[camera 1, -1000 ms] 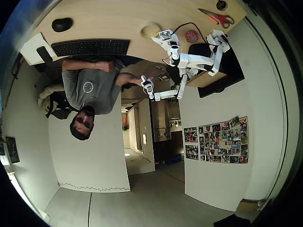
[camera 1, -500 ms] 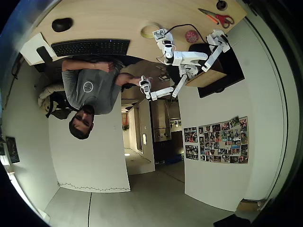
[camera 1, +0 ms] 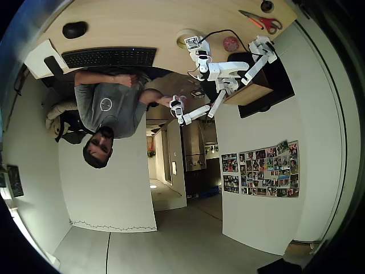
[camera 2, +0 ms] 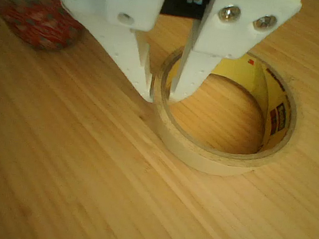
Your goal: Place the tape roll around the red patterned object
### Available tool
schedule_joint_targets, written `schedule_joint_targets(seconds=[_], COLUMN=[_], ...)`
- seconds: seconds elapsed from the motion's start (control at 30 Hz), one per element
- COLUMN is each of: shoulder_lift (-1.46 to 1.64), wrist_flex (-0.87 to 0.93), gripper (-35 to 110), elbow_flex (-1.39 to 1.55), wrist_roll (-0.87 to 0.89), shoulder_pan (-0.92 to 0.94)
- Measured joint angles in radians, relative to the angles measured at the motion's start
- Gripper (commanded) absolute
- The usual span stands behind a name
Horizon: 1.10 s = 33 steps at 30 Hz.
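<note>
Already astride the tape roll [camera 2: 225, 120], the fingers [camera 2: 137, 63] straddle its near wall, not yet clenched; it lies flat on the desk [camera 2: 51, 170], red patterned object [camera 2: 34, 16] up-left in wrist view.

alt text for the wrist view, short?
White gripper straddles the near wall of the cream tape roll lying flat on the wooden table, one finger inside its hole, one outside. The red patterned ball sits upper left.

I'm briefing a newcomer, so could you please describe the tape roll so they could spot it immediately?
On the wooden desk, look at the white gripper. The tape roll lies flat there, its wall between the fingers. It is a cream ring with a wide hole, unlike the solid red patterned object.
</note>
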Motion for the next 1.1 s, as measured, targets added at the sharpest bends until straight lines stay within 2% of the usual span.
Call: schedule_joint_targets(seconds=[0.17,0.43,0.67,0.8,1.1], shoulder_lift=[0.055,0.327,0.683,0.854,1.066], wrist_flex=[0.014,0.015,0.018,-0.048,-0.443], gripper=[0,0,0,0,0], elbow_flex=[0.020,0.236,0.442,0.581,1.022], wrist_roll=[-0.061,-0.183,-0.227,-0.229,-0.244], shoulder_pan=[0.038,0.043,-0.072,-0.130,-0.235])
